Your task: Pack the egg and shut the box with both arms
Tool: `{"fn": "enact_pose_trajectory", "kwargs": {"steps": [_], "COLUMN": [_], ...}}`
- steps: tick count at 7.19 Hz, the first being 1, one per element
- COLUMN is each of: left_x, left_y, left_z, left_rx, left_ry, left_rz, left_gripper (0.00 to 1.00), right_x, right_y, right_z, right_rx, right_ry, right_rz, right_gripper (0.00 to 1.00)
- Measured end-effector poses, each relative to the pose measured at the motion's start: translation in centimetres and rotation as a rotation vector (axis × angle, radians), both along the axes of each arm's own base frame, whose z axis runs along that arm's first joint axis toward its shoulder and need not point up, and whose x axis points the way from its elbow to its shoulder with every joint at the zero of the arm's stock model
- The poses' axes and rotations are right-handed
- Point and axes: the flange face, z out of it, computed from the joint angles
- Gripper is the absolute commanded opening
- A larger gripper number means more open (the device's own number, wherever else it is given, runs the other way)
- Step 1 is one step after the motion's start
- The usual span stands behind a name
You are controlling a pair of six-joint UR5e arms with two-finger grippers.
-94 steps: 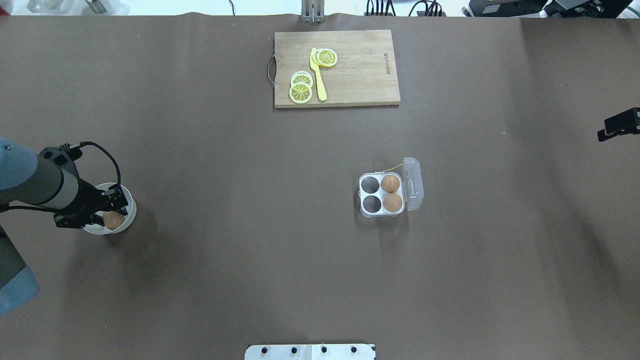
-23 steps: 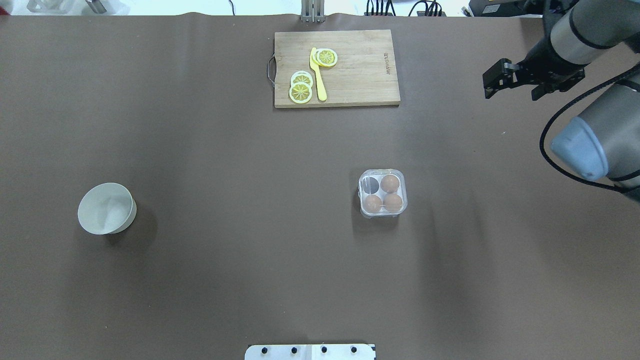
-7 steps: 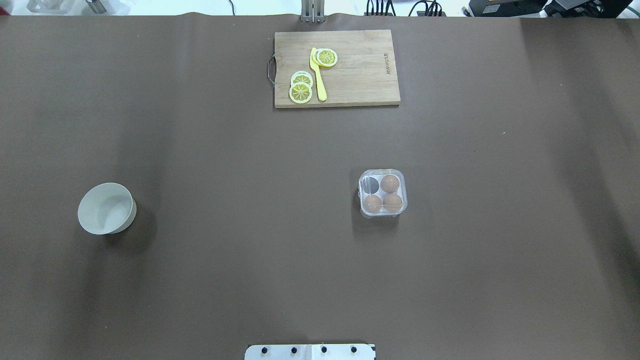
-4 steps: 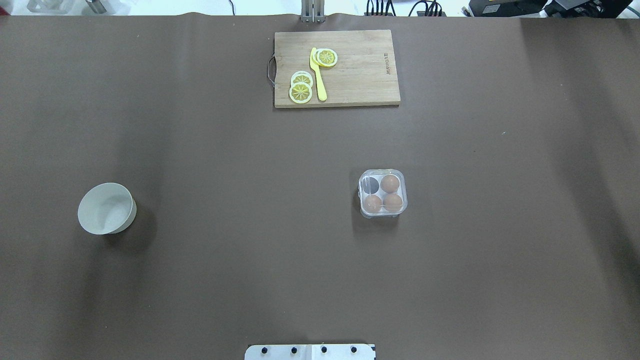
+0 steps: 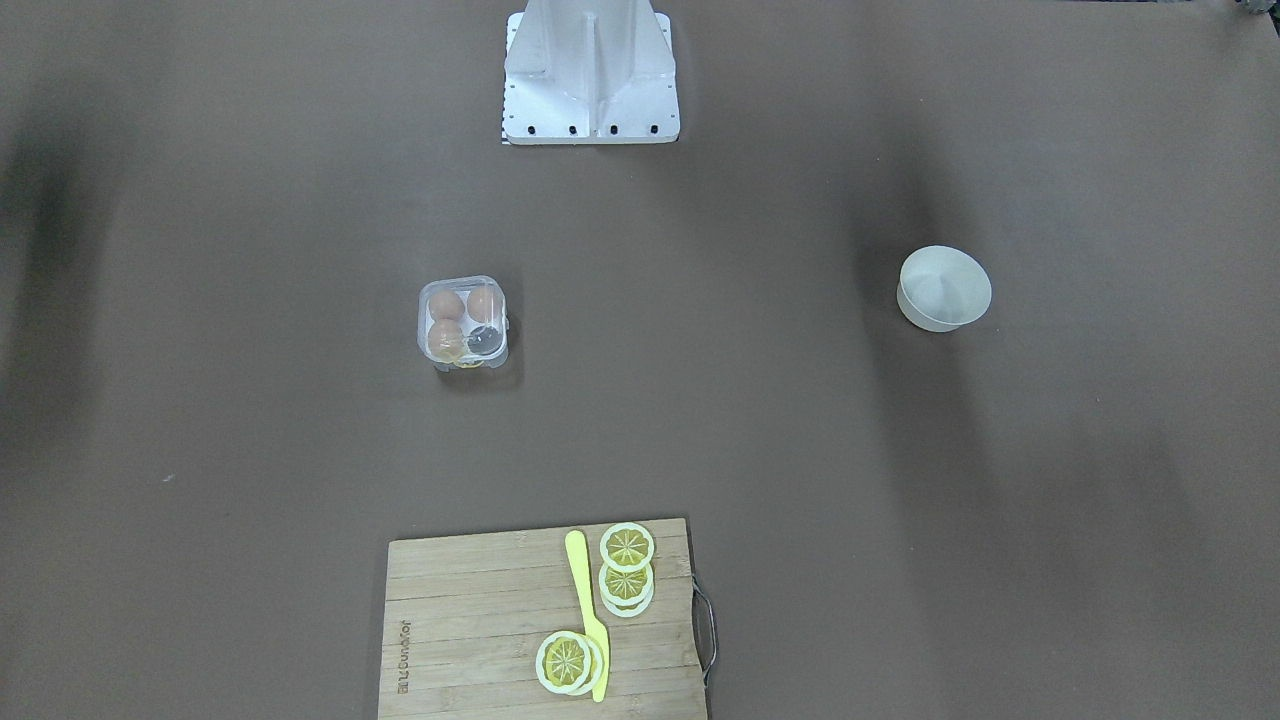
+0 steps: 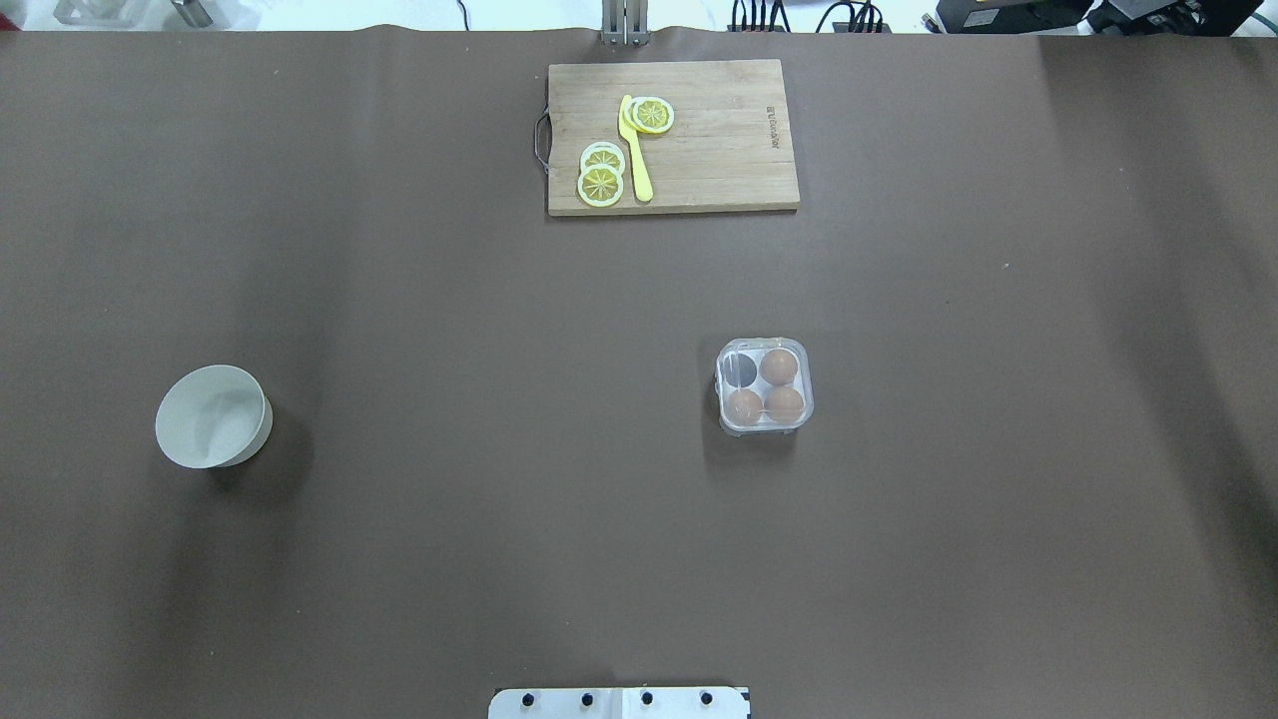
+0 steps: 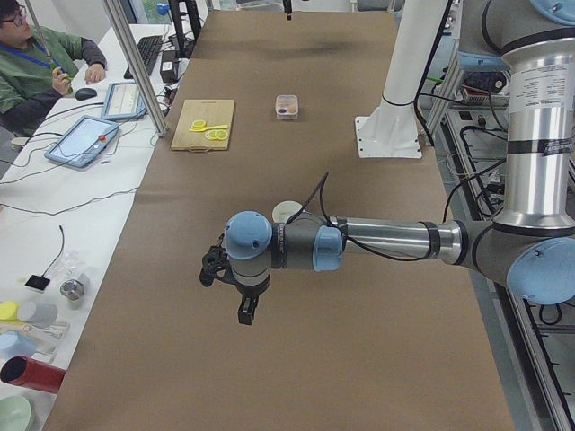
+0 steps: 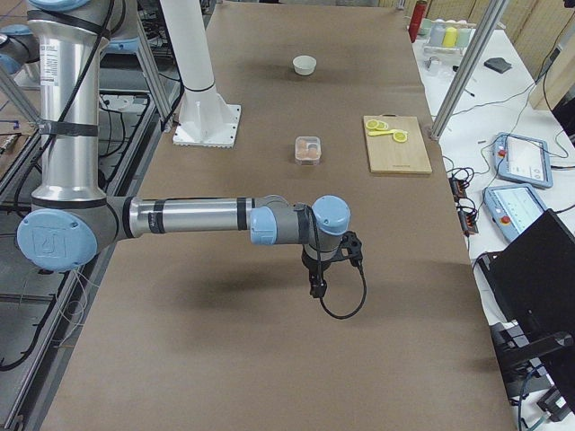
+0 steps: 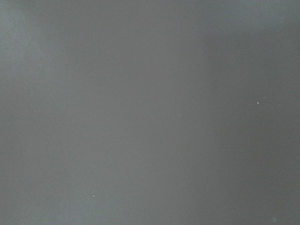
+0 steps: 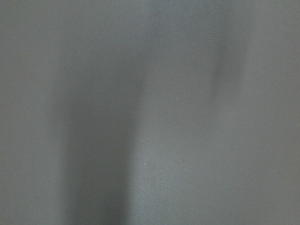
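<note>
Tabletop, brown and matte, carries all items. Silver-grey tubular left arm and right arm hang over opposite ends, well apart from the items. Whether the left fingers or right fingers are spread or pressed together cannot be told.

Hazard: any long reach inward could sweep the rectangular wooden cutting board or the round white bowl.

The small clear plastic box sits right of centre, lid down. Latch engagement cannot be confirmed; an unlatched lid may spring up. The light-brown oval egg occupies the near-left cell. One cell is vacant, so the unevenly loaded box may tip if nudged.
</note>
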Motion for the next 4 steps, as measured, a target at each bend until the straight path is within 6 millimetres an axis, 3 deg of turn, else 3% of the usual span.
{"fn": "enact_pose_trajectory", "kwargs": {"steps": [4], "left_x": [-0.02], "left_y": [0.03], "left_z": [0.28], "left_rx": [-0.009], "left_ry": [-0.003], "left_rz": [-0.004], "left_gripper": [0.99], "right_x": [-0.05], "right_y": [-0.36], "right_z": [-0.44], "right_rx": [0.009], "right_ry": [-0.001], "right_rz": [0.000], "right_gripper": [1.00]}}
